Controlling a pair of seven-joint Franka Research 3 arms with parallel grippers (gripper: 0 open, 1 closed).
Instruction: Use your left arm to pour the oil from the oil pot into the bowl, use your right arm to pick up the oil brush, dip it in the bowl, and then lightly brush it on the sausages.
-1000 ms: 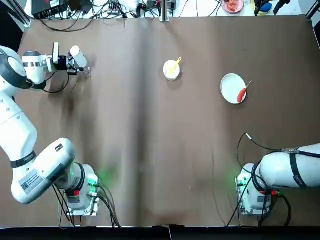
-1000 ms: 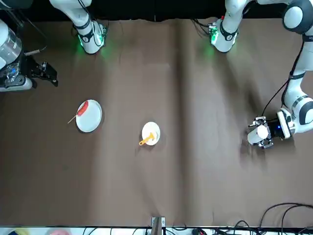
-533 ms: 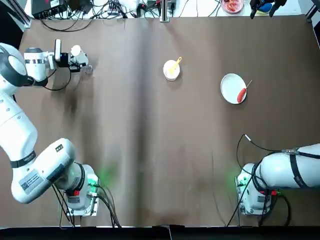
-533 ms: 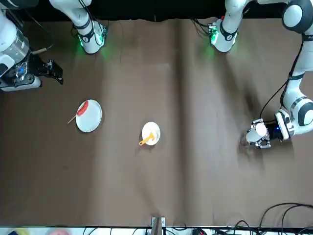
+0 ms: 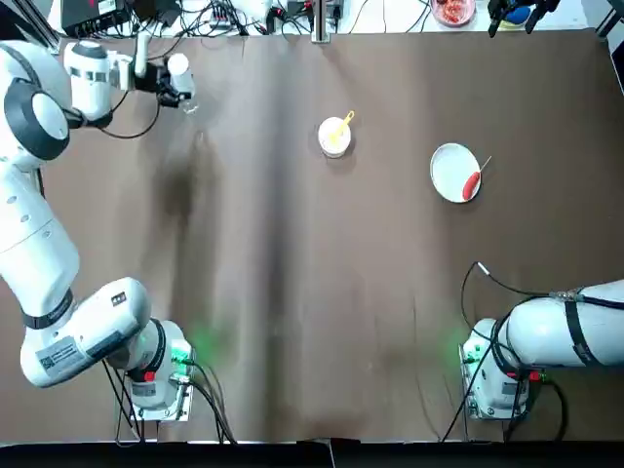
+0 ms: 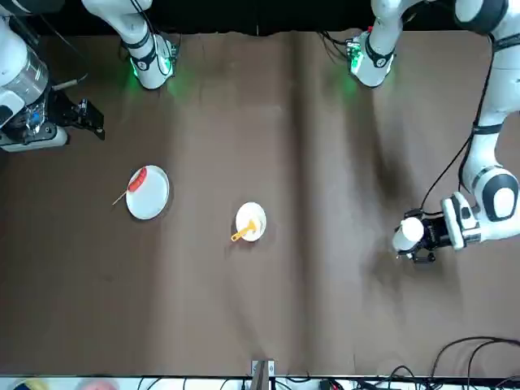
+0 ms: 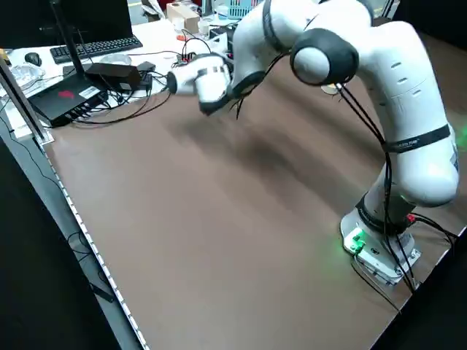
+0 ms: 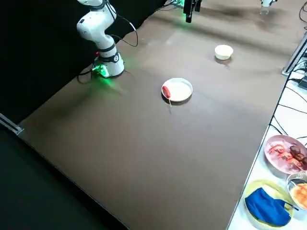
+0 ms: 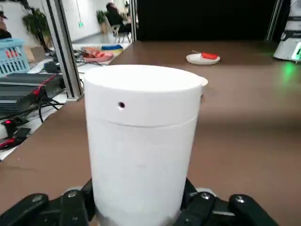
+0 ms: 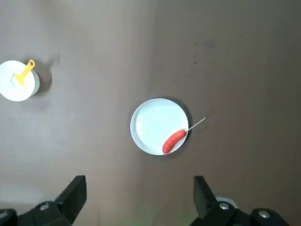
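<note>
Top view: the left gripper point(image 5: 174, 86), at the upper left of the frame, clasps the white cylindrical oil pot point(image 5: 179, 66). The bowl point(image 5: 333, 137) stands at upper centre with the yellow oil brush point(image 5: 343, 125) in it. To its right, the plate point(image 5: 454, 173) bears the red sausage point(image 5: 471, 185), its skewer point(image 5: 486, 164) crossing the rim.

Front view: the oil pot in the left gripper is right of centre; the bowl and brush lie near centre, the plate and sausage to their left. The right gripper point(image 6: 91, 119) is at upper left, above the table.

Left side view: the left arm point(image 7: 408, 109) reaches from the right toward upper centre.

Right side view: the plate is above centre, the bowl at its upper right.

Left wrist view: the pincer is closed upon the oil pot, which fills the centre.

Right wrist view: the pincer is spread, its fingers point(image 10: 73, 200) well apart at the lower edge; the plate lies at centre, the bowl and brush at upper left.
</note>
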